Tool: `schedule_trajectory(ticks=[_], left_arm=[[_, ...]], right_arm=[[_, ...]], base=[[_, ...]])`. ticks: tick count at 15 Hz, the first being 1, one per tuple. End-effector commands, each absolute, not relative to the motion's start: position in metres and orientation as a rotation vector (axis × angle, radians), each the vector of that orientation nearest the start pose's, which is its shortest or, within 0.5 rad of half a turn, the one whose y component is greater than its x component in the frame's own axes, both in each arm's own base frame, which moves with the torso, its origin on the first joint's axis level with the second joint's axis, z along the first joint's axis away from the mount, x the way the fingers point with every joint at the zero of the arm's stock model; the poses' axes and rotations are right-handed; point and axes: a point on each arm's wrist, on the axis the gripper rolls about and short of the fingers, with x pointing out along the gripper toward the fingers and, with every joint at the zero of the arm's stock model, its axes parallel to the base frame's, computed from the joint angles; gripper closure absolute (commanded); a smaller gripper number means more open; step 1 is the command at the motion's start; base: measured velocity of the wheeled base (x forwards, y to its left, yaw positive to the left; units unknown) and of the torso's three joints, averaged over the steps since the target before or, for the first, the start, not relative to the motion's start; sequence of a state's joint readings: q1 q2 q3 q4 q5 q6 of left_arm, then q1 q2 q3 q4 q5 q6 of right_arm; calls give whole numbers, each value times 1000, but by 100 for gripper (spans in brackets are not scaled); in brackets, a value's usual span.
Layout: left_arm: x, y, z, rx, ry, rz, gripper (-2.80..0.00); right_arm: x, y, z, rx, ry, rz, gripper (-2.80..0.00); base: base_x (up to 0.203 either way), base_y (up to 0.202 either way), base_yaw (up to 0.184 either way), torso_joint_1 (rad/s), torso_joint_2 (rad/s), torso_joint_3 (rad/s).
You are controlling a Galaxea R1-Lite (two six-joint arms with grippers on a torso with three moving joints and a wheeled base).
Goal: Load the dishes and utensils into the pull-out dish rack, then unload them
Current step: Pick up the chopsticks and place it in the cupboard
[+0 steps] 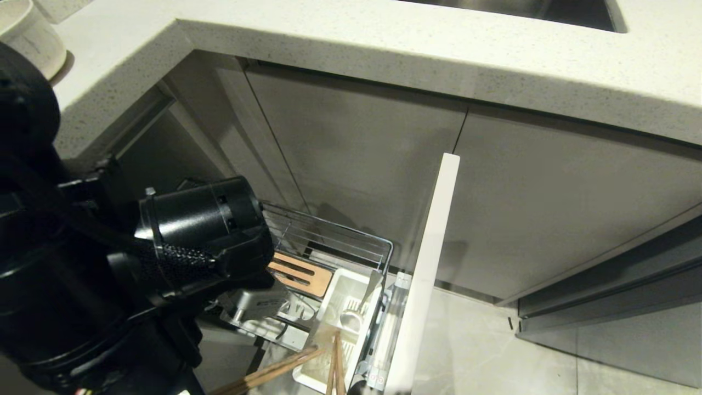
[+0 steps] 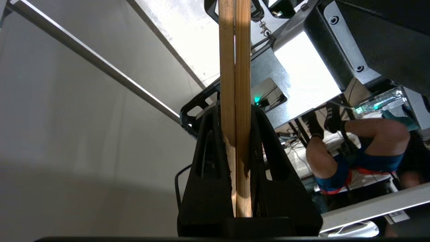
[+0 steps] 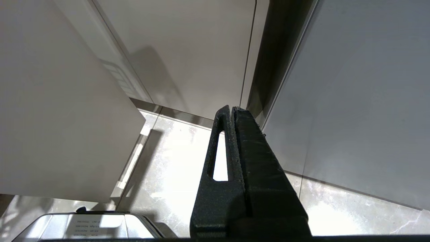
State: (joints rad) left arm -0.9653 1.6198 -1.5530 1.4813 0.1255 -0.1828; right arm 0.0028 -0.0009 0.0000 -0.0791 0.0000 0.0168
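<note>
My left gripper [image 2: 235,112] is shut on the pair of light wooden chopsticks [image 2: 235,60], which lie side by side and stick out well past its fingertips. In the head view the left arm's black wrist [image 1: 203,219] hangs over the pull-out dish rack [image 1: 329,238] and hides the gripper. Wooden chopstick ends [image 1: 274,372] cross the bottom edge beside the white caddy [image 1: 334,307]. A silver utensil, seemingly the fork [image 1: 364,299], lies in the caddy. An off-white bowl [image 1: 27,33] stands on the counter at top left. The plate is out of view. My right gripper [image 3: 232,109] is shut and empty, low over the floor.
The rack's pale drawer front [image 1: 430,258] stands pulled out, edge-on, right of the basket. The wooden plate strip [image 1: 300,273] lies in the rack. The speckled counter [image 1: 384,49] overhangs, with the sink [image 1: 521,8] at the top. A person's legs [image 2: 356,151] show behind the robot.
</note>
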Motion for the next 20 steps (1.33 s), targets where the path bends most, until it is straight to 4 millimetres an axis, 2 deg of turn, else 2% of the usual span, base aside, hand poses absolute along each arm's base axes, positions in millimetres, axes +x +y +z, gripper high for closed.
schedule_trajectory(ticks=[1, 11, 20], left_arm=[[118, -166, 252, 694, 1412, -520, 0], [144, -200, 204, 718, 1436, -496, 0], [163, -224, 175, 694, 1414, -500, 0]], right_arm=[[-21, 0, 76, 17, -53, 4, 0], [-21, 0, 76, 17, -54, 4, 0], [-21, 0, 76, 17, -54, 4, 0]], base=[[0, 0, 0, 0, 0, 0], [0, 0, 0, 0, 0, 0], [0, 0, 0, 0, 0, 0]])
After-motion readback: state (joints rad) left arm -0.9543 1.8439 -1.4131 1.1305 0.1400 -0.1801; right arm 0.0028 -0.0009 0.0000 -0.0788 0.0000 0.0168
